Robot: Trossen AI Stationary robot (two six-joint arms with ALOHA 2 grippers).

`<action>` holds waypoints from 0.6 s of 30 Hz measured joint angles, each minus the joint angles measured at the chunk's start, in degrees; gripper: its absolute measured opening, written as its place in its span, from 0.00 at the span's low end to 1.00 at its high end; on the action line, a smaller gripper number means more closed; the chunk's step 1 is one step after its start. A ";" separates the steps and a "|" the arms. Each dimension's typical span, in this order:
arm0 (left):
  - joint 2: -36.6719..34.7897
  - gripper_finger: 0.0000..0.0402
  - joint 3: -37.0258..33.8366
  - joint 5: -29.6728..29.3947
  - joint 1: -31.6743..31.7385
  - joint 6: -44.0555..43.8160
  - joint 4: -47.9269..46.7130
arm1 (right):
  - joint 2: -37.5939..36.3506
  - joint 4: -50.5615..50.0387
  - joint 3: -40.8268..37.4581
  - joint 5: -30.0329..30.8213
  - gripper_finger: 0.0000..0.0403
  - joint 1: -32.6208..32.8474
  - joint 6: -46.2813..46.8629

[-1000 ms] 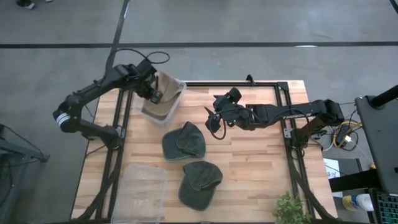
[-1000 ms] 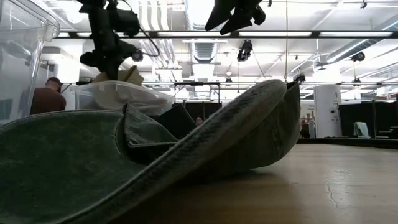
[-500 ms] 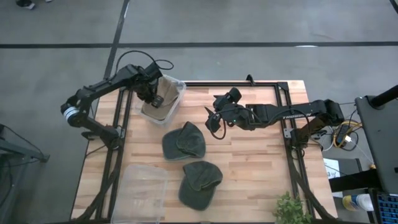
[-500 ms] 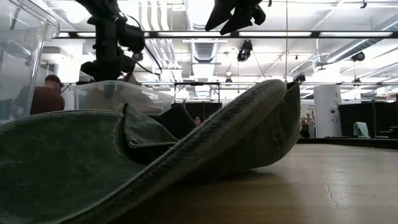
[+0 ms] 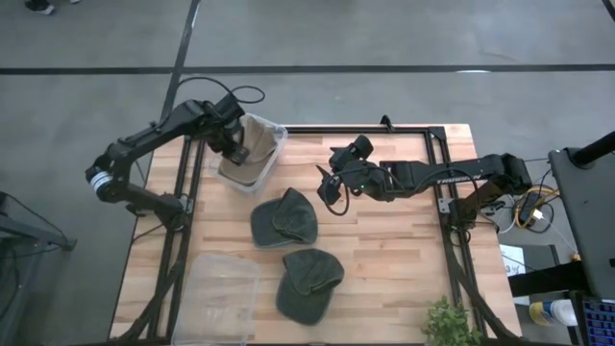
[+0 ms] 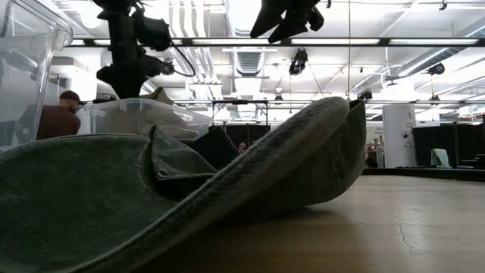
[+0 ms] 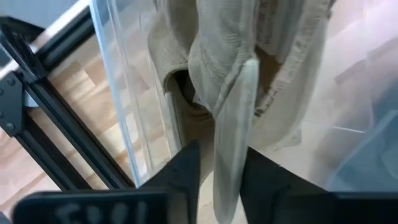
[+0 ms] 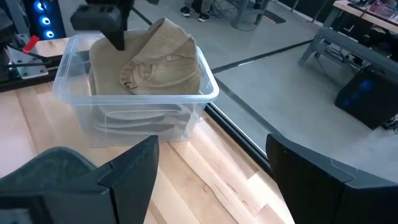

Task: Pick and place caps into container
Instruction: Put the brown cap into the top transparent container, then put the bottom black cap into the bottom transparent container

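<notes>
The left tool (image 5: pixel 236 146) hangs over the clear container (image 5: pixel 272 160) at the far left corner of the counter (image 5: pixel 404 250), its fingers opening around a fold of the tan cap (image 8: pixel 163 59) to let it go, which the left wrist view shows as a strip of khaki cloth running up between the two dark fingers. Holding the cap by a fold has let the soft fabric droop into the bin, and it is bunched above the rim rather than lying flat, but it is now being released; other tan fabric already lies beneath it inside the walls. The left arm reaches in from beyond the counter's left edge, elbow bent outward, wrist turned down over the bin. Two dark olive caps remain on the counter: one olive cap (image 5: pixel 284 219) near the middle, just in front of the container, and a second olive cap (image 5: pixel 308 282) nearer the front edge, apart from the first. A second, empty-looking clear bin (image 5: pixel 219 298) sits at the front left. The right tool (image 5: pixel 327 187) waits above the counter's middle, just right of the first olive cap, its arm stretched low and long from the right side; the right wrist view shows its fingers set wide, holding nothing, and aimed toward the container.
</notes>
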 joint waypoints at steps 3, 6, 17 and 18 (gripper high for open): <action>-1.99 0.31 0.00 -0.39 0.00 0.47 -0.13 | 0.00 0.02 -0.19 0.00 0.73 0.02 0.46; -4.12 0.39 0.00 -2.41 0.00 0.53 -0.47 | 0.00 -0.02 -0.50 0.00 0.74 0.00 0.95; -12.14 0.45 0.02 -4.75 -0.15 1.05 3.51 | 0.04 -1.18 -0.83 -0.19 0.74 0.02 1.76; -12.89 0.45 0.02 -4.73 -0.16 1.15 4.20 | 0.04 -1.86 -0.83 -0.19 0.74 0.02 2.43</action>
